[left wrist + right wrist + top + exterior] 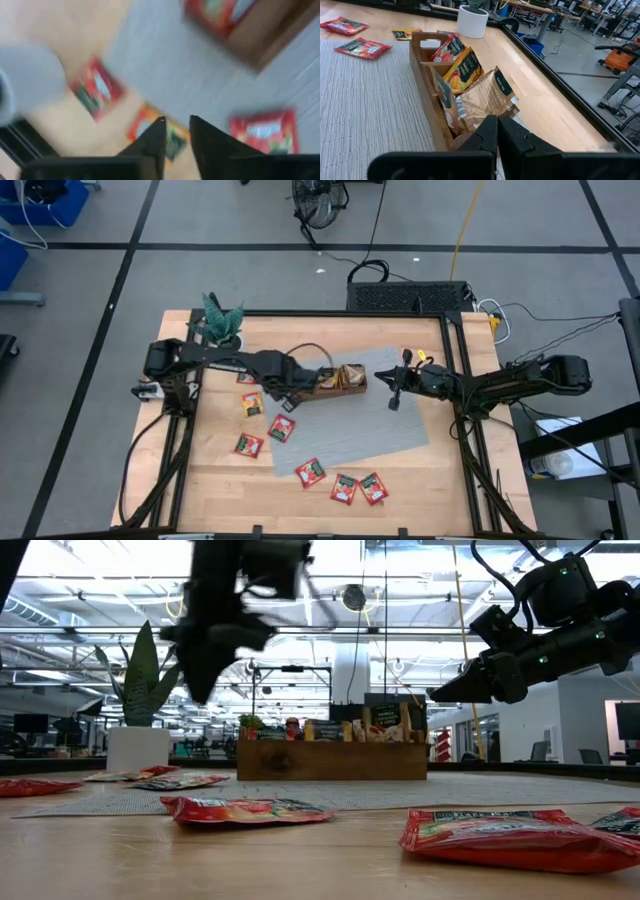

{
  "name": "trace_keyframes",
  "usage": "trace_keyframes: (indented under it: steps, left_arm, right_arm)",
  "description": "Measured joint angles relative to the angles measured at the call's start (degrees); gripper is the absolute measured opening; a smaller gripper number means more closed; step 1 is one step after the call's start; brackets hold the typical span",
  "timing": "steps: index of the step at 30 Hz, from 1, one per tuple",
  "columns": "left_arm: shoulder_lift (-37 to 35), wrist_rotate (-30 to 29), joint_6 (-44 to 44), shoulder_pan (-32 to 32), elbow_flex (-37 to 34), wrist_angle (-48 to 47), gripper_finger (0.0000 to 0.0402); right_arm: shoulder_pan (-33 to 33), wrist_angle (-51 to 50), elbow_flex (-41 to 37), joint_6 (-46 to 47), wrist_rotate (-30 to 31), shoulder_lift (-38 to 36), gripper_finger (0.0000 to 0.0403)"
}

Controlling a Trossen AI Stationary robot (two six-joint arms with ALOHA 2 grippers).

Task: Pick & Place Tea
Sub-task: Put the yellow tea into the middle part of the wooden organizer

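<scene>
Foreground: red flat square tea sachets (520, 838) lay nearest the low camera on the wooden table (420, 480).
Tray: brown wooden compartment tray (427, 75) held red, orange and gold sachets; the right wrist view showed them best.
Left gripper (290, 392): beside the tray, fingers slightly parted, empty.
Right gripper (395, 395): fingers pressed together.
Writing: unreadable.

Red tea sachets (343, 488), grey ribbed mat (395, 430)

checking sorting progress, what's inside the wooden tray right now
The wooden tray holds upright tea sachets: a red one, an orange-yellow one and a pale brownish one. Their lower parts and the compartment floors are hidden by the tray walls and the right gripper.
</scene>
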Motion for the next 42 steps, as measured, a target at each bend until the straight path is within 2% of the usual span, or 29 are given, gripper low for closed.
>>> trace_keyframes:
  steps: [4, 7, 11, 14, 17, 22, 26, 36, 42]
  left_arm:
    - [-4.4, 3.7, -5.2, -0.8, -10.5, 2.1, 0.0157]
    - [-9.7, 4.9, -5.4, -0.2, -19.3, 9.7, 0.0192]
    - [-15.8, 4.1, -3.7, 1.6, -29.6, 20.6, 0.0206]
    - [-18.0, -0.3, -7.7, 4.1, -34.4, 22.9, 0.0207]
    - [-17.9, -0.5, -9.9, 5.9, -37.7, 23.5, 0.0207]
    - [-16.9, 0.9, -10.5, 7.7, -41.5, 27.9, 0.0207]
    - [-17.2, 2.1, -12.7, 8.0, -41.8, 27.8, 0.0207]
    - [-17.9, 22.7, -15.1, 5.9, -42.1, 28.6, 0.0207]
    - [-17.9, 27.8, -12.3, 3.8, -42.1, 37.3, 0.0207]
  right_arm:
    - [0.0, -0.3, 0.0, 0.0, 0.0, 0.0, 0.0000]
    - [0.0, -0.5, 0.0, 0.0, 0.0, 0.0, 0.0000]
    - [0.0, -0.6, 0.0, 0.0, 0.0, 0.0, 0.0000]
    - [0.0, -0.3, 0.0, 0.0, 0.0, 0.0, 0.0000]
    - [0.0, -0.2, 0.0, 0.0, 0.0, 0.0, 0.0000]
    - [0.0, 0.1, 0.0, 0.0, 0.0, 0.0, 0.0000]
    - [0.0, 0.1, 0.0, 0.0, 0.0, 0.0, 0.0000]
    - [0.0, 0.1, 0.0, 0.0, 0.0, 0.0, 0.0000]
    - [0.0, 0.1, 0.0, 0.0, 0.0, 0.0, 0.0000]
